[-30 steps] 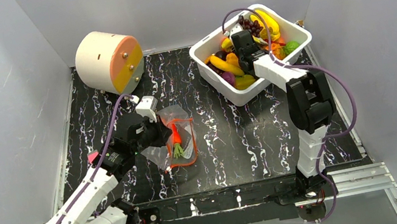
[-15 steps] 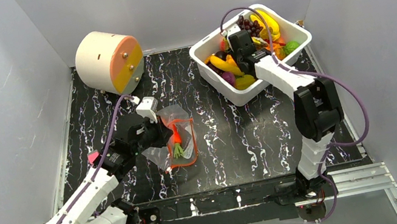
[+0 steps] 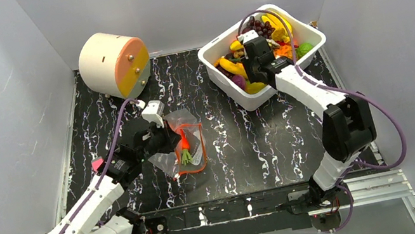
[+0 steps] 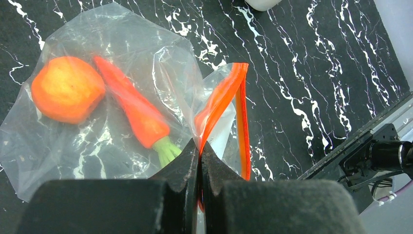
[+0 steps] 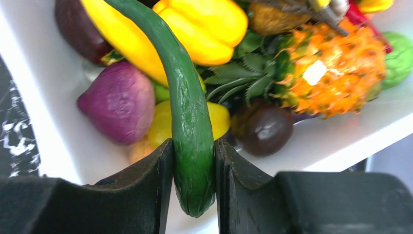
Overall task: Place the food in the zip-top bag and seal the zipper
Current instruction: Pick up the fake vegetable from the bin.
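Note:
The clear zip-top bag [image 3: 187, 143] lies left of the table's middle with an orange carrot [image 4: 134, 111] and a peach [image 4: 67, 88] inside. My left gripper [image 4: 200, 151] is shut on its orange-red zipper rim [image 4: 221, 100] and holds the mouth up; it also shows in the top view [image 3: 162, 139]. My right gripper [image 5: 193, 165] is shut on a long green cucumber [image 5: 187, 107] above the white tub [image 3: 309, 51] of toy food; from above it shows over the tub's near left side [image 3: 250, 64].
The tub holds a yellow pepper [image 5: 207, 27], a purple fig [image 5: 119, 102], a pineapple [image 5: 326, 73], a dark round fruit [image 5: 265, 129] and more. A cream and orange cylinder [image 3: 114, 64] stands at the back left. Grey walls enclose the table.
My right arm has swung outward and its gripper has shifted slightly toward the tub's near side. The left gripper and the bag have not moved.

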Controlling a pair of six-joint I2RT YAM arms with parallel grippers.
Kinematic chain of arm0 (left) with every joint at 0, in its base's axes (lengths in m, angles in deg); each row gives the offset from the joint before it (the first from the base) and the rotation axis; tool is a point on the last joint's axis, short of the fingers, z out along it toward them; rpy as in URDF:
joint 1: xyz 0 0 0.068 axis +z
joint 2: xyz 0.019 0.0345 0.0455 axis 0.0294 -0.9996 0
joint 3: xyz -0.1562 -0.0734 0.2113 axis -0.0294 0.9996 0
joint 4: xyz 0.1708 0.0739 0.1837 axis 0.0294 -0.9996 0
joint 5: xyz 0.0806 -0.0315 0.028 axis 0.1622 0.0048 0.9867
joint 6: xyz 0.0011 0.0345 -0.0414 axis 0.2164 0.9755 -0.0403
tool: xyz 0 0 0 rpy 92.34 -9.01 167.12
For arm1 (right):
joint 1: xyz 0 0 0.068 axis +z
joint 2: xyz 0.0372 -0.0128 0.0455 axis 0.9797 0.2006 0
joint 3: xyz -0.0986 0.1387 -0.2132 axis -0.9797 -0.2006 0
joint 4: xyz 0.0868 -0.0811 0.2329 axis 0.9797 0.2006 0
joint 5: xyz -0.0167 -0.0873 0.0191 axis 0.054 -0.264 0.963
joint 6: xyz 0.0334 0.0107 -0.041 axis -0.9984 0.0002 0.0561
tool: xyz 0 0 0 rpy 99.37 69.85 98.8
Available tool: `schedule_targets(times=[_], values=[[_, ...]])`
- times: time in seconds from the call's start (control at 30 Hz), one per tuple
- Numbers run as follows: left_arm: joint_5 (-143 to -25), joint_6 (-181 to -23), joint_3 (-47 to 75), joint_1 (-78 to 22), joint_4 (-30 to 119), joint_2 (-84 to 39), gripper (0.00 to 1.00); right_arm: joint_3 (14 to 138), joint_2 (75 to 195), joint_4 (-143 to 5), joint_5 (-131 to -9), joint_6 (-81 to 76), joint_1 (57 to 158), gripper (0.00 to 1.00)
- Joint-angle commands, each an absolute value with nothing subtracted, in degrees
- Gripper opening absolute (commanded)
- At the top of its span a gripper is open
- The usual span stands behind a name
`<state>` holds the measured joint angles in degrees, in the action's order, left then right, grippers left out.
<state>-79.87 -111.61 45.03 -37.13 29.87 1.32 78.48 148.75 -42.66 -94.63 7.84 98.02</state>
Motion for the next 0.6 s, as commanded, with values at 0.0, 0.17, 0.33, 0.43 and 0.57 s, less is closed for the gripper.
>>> schedule_targets(times=[0.0, 0.17, 0.33, 0.43, 0.57], values=[[-78.92, -112.27, 45.37, -37.37, 30.14, 1.80, 0.00, 77.46, 144.16, -43.72, -90.72, 0.20, 98.97, 0.13], [-79.09, -113.62, 44.49, -37.37, 30.61, 0.72, 0.00, 78.10, 141.22, -45.29, -85.54, -5.31, 99.25, 0.12], [-78.72, -115.63, 40.83, -37.37, 30.54, -1.93, 0.00, 76.60, 136.86, -46.16, -82.55, -11.30, 101.15, 0.12], [-77.45, -116.67, 39.82, -37.37, 31.47, -3.05, 0.00, 74.54, 134.00, -45.13, -80.33, -14.14, 102.14, 0.12], [-76.98, -116.97, 39.21, -37.37, 32.66, -4.67, 0.00, 69.59, 129.12, -43.79, -76.95, -18.21, 103.91, 0.12]])
